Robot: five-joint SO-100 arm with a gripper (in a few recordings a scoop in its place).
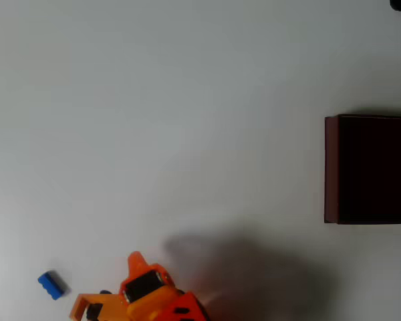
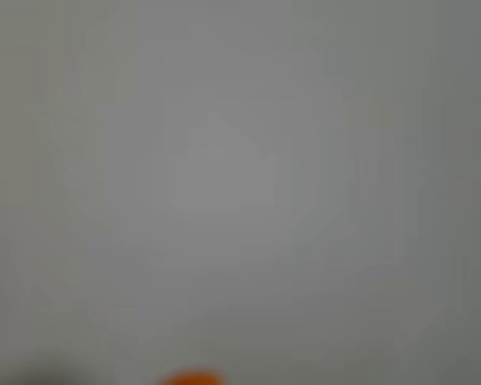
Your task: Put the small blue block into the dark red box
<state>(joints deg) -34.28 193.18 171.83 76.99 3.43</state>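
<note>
Overhead gives me small blue block [image 1: 51, 285] left of orange gripper [image 1: 107, 281], dark red box [image 1: 369, 169] far right, both well apart; wrist view blurred table [image 2: 240, 160]; can't tell gripper opening.

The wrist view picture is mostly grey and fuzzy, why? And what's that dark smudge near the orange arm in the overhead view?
Wrist view: badly out of focus, mostly blurred grey table, with a bit of the orange gripper at the bottom. Overhead view: sharper; the smudge is a soft shadow on the table beside the gripper; the small blue block looks slightly blurry.
</note>
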